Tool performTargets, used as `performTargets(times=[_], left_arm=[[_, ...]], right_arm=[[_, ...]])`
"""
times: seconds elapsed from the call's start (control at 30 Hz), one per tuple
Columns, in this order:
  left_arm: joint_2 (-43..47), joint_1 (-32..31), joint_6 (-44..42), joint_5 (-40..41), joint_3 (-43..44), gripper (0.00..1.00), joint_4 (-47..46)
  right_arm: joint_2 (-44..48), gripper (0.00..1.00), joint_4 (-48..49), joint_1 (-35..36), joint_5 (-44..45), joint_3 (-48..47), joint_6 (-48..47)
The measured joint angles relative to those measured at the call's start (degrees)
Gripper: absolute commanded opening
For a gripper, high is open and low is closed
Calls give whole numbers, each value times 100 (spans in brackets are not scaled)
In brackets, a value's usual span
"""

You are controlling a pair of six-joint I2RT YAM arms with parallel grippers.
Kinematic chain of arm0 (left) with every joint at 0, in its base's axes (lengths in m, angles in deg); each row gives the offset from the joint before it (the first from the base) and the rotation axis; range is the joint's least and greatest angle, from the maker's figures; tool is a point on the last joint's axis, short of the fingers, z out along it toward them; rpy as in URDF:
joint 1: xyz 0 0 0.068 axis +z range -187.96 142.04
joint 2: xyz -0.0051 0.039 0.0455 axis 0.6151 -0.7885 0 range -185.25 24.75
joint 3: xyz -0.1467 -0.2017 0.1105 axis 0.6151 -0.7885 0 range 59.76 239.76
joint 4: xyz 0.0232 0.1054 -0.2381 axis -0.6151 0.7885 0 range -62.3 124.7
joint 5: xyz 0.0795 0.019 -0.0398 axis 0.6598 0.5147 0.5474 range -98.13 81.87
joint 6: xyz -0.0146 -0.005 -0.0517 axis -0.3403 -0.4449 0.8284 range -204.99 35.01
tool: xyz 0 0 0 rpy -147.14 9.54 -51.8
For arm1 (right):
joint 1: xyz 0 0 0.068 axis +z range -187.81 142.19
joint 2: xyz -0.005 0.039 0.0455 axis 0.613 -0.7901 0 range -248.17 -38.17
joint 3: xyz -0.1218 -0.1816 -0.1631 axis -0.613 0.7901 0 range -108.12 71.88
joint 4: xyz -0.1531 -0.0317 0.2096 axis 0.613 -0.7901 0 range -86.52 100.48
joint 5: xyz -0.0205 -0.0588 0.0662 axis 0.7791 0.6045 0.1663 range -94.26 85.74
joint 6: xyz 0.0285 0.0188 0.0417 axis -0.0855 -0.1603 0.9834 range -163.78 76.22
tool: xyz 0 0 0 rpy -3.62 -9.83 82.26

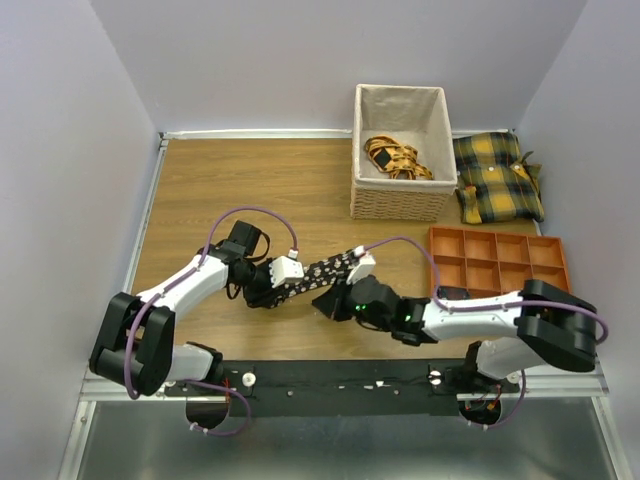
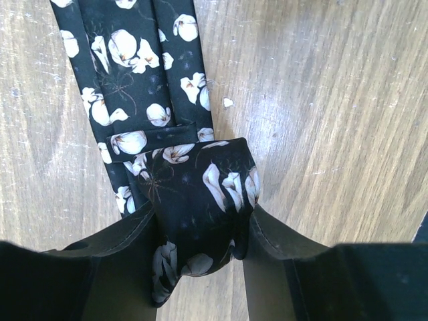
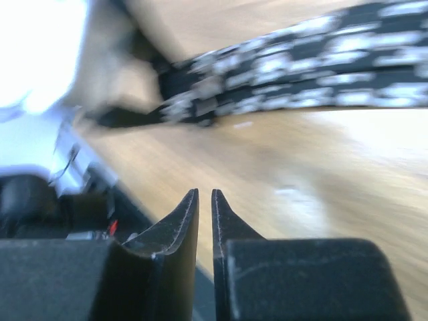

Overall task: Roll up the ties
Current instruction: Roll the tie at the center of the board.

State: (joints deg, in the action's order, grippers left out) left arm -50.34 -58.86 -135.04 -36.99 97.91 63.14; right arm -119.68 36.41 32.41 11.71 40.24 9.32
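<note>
The left pincer is pinching the folded-over end of a long, narrow black fabric tie printed with white flowers. A dark finger presses on each side of the fold, and the doubled cloth bulges up between them. From that grip the rest of the tie lies flat on the pale wooden bench as a straight strip. It slants away from the left arm towards the middle of the bench.

The right pincer hangs low over bare wood just beside the strip, on its near side. Its two fingers are parted by only a thin slit, with nothing between them. Its own camera is blurred, so I can't tell how close it is to the cloth.

At the back stands a woven rectangular basket with a white liner, holding something orange and black. Two yellow-and-black plaid cushions lie just to its right. An orange plastic tray with compartments sits in front of them.
</note>
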Motion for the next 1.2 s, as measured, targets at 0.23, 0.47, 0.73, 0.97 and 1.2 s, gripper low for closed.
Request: performTargets(times=[0.23,0.47,0.73,0.97,1.2], left_arm=[[33,0,-31,-9,-39,51,-24],[37,0,-125,-28,-35,52,-2],[37,0,-140,-74,-35,52,2],[42,0,-223,-111,-35,52,26],[87,0,-267,-188,-35,52,76]], right_arm=[[280,36,-2691,-1189,-37,-713,184],[-173,51,-4551,-2430,-98,-2428,-518],[-1773,59,-5748,-3244,-238,-3530,-1528],[-2400,58,-5919,-3296,-525,-3877,-1958],[-2651,29,-5810,-3296,-774,-3978,-2076]])
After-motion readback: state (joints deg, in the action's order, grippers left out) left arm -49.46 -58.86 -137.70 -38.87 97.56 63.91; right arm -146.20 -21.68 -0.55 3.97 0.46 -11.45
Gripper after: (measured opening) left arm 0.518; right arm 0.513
